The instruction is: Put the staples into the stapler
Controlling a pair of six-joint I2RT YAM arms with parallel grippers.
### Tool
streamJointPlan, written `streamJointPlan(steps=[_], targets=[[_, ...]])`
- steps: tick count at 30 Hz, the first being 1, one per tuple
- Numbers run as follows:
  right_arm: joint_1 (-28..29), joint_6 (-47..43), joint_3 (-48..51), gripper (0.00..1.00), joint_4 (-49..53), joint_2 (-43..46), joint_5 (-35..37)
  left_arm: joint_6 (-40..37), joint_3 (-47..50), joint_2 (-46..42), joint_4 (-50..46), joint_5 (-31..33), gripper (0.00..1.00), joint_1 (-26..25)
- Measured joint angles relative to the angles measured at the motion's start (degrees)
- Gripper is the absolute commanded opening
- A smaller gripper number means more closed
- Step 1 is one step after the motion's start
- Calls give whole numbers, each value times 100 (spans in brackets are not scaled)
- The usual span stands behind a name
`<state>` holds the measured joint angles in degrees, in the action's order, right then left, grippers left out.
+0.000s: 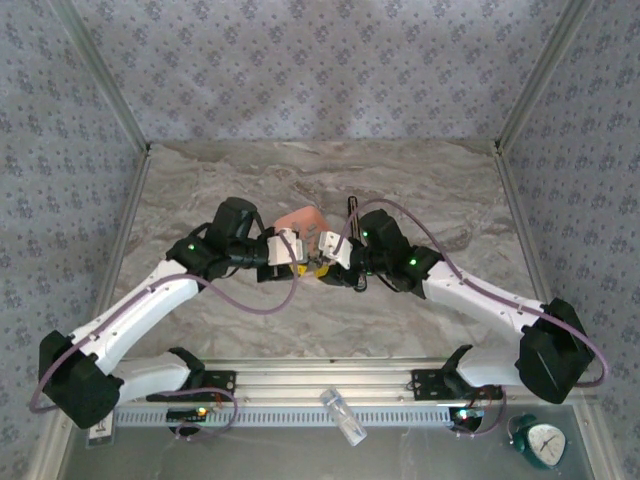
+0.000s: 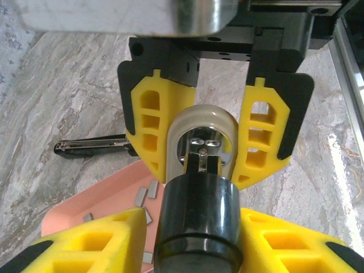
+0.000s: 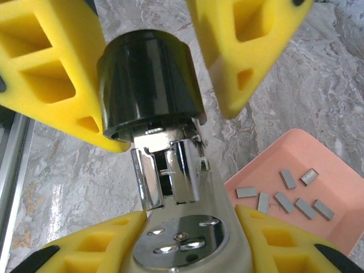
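- Stapler (image 3: 151,79): glossy round black cap pointing left, chrome middle, cream head right.
- Right gripper (image 3: 190,216) pinches the head; left gripper (image 2: 190,227) flanks the cap, grip unclear.
- Flat grey staples (image 3: 284,199) lie scattered in pink tray (image 3: 341,182).

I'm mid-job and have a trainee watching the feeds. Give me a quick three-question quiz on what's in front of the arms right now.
1. True or false: the staples lie loose in the salmon tray, not in the stapler.
2. Which part of the stapler sits between the right gripper's fingers? A: the black end. B: the pale end with the chrome plate. C: no part; it hangs clear.
3. Short answer: which gripper's fingers flank the stapler's black end?

Key: 1 true. 2 B. 3 the left gripper.
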<state>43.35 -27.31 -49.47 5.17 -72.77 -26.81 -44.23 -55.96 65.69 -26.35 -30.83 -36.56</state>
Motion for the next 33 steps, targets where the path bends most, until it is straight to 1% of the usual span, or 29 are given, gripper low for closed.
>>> streamJointPlan(steps=[2,3,4,6,8,9,11,15,20,26,33], targets=[[-11,24,-9,0,-2,0,-9,-70,-57,13,-72,0,18,-15],[-13,55,-13,4,-4,2,-11,-111,-81,15,-103,9,13,-17],[-15,87,-17,9,-2,4,-17,-138,-116,20,-144,22,8,-20],[-26,175,-17,31,-9,35,-15,-140,-203,52,-227,42,0,-20],[-52,321,-9,45,-20,109,7,-138,-280,79,-240,44,0,-20],[-68,426,11,49,-50,170,31,-111,-319,85,-247,50,0,-15],[-103,723,81,53,-199,387,70,-92,-350,85,-282,125,0,-15],[-144,1467,212,59,-389,960,243,-105,-352,133,-509,352,0,94],[-210,2586,284,63,-389,1375,474,-184,-354,170,-730,612,0,120],[-260,3766,284,62,-203,1436,509,-249,-393,170,-857,713,0,120],[-321,4675,177,62,7,1307,409,-286,-424,170,-863,708,0,120]])
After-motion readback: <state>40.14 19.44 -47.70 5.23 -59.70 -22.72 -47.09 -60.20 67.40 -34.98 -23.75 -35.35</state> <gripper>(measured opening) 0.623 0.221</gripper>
